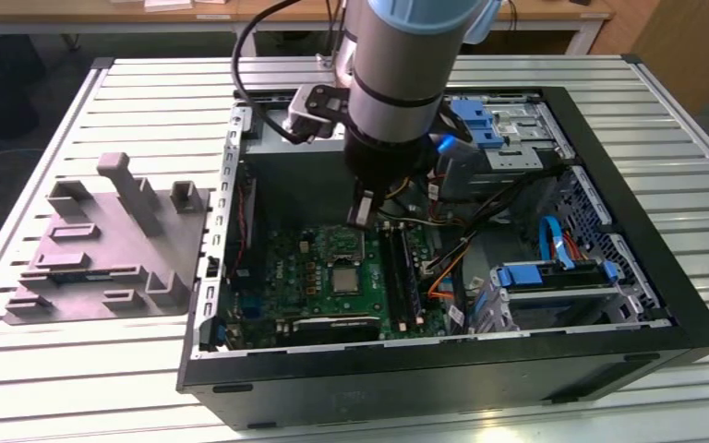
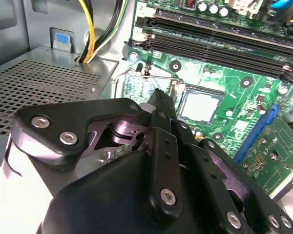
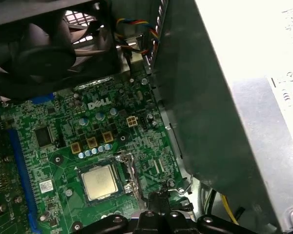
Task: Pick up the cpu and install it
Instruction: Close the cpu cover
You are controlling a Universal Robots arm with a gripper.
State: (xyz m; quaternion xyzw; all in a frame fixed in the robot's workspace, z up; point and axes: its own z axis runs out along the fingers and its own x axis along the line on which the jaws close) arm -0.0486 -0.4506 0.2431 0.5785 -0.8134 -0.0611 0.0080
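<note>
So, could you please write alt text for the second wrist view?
The black gripper hangs over a green motherboard, its tip next to the socket where the silvery cpu sits. Memory slots run beyond the cpu, and a perforated grey metal box with yellow and black cables lies alongside.

My arm reaches down steeply from above, wrist pointing almost straight down. My end effector [image 1: 362, 214] hangs low and carries nothing, its fingers [image 2: 162, 105] drawn together to a narrow tip in both wrist views.
</note>
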